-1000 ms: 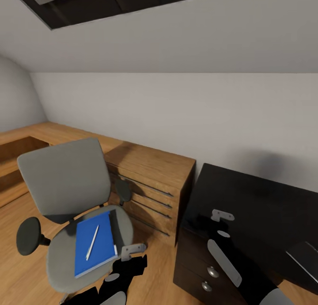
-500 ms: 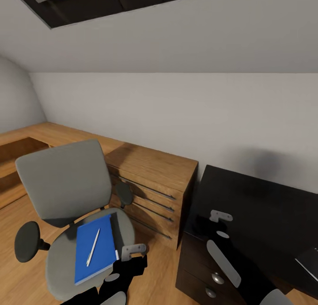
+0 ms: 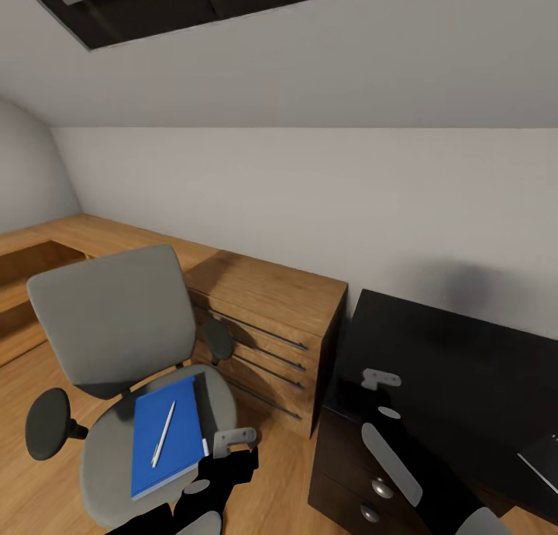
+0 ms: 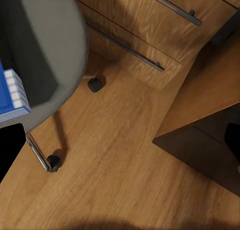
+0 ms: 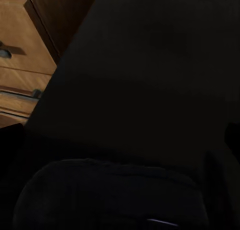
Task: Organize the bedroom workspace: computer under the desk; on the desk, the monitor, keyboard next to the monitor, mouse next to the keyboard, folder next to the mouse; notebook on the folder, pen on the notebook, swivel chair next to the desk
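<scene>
- Head view: left gripper hangs just beside the chair seat, where the folder lies with the pen on it; right gripper hovers over the desk. Whether the fingers are spread, I cannot tell.
- Left wrist view: folder corner, seat, castors, wood floor.
- Right wrist view: dark desk top.

Head view: high, looking forward and down at swivel chair and desk. Left wrist view: close above floor, sharing the chair seat. Right wrist view: very near the desktop, shared with head view.
</scene>
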`<state>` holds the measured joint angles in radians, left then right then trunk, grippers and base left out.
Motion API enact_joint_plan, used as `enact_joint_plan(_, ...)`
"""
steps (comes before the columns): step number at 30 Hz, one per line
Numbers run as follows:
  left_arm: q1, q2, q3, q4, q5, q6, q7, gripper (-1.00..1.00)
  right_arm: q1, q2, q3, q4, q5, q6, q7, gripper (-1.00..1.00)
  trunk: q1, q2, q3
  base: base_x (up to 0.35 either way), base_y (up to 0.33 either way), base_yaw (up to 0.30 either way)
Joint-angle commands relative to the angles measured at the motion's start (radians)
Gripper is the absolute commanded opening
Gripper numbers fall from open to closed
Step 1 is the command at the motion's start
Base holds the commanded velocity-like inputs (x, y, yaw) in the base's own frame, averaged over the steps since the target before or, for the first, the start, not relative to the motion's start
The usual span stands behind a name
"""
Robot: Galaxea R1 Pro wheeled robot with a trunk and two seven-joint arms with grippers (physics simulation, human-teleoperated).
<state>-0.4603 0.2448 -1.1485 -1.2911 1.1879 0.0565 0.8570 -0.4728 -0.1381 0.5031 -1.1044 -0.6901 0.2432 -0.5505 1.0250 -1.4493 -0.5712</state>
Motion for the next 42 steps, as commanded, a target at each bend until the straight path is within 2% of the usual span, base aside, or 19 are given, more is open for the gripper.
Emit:
enact_joint_plan(1,-0.001,0.001,-0.002,-0.001,0.001,0.005,0.006,1.0,-0.001,-0.001,0.004,-0.002,-0.005,0.004,-0.007,1.0,0.0,-0.001,-0.001,0.0,0.0,0.0)
enact_joint_plan(6,-0.001,-0.001,-0.007,0.0,0.001,0.005,0.005,1.0,-0.001,0.0,0.039,-0.005,-0.005,0.007,-0.009,1.0,0.0,-0.001,-0.001,0.0,0.0,0.0)
enact_joint_plan(16,-0.001,-0.001,-0.039,0.0,-0.001,0.005,0.008,1.0,-0.001,-0.001,0.041,-0.008,-0.005,0.012,-0.009,1.0,0.0,-0.001,-0.001,0.0,0.0,0.0)
enact_joint_plan(24,-0.001,-0.002,-0.041,-0.001,-0.001,0.005,0.01,1.0,-0.001,-0.002,0.04,-0.026,-0.004,0.026,-0.012,1.0,0.0,-0.001,-0.001,0.0,0.0,0.0)
enact_joint_plan(26,-0.001,-0.002,-0.042,-0.001,-0.001,0.005,0.01,1.0,-0.001,-0.003,0.039,-0.041,-0.005,0.055,-0.014,1.0,0.0,-0.001,-0.001,0.0,0.0,0.0)
enact_joint_plan(27,-0.001,-0.001,-0.042,0.0,-0.001,0.005,0.01,1.0,-0.001,-0.003,0.039,-0.055,-0.004,0.096,-0.015,1.0,0.0,-0.001,-0.001,0.0,0.0,0.0)
enact_joint_plan(30,-0.001,-0.002,-0.042,0.0,-0.001,0.005,0.01,1.0,-0.001,-0.003,0.037,-0.063,-0.004,0.12,-0.015,1.0,0.0,-0.001,-0.001,0.0,0.0,0.0)
enact_joint_plan(42,-0.001,-0.005,-0.042,0.0,-0.001,0.005,0.01,1.0,-0.001,-0.003,0.036,-0.067,-0.004,0.136,-0.017,1.0,0.0,-0.001,-0.001,0.0,0.0,0.0)
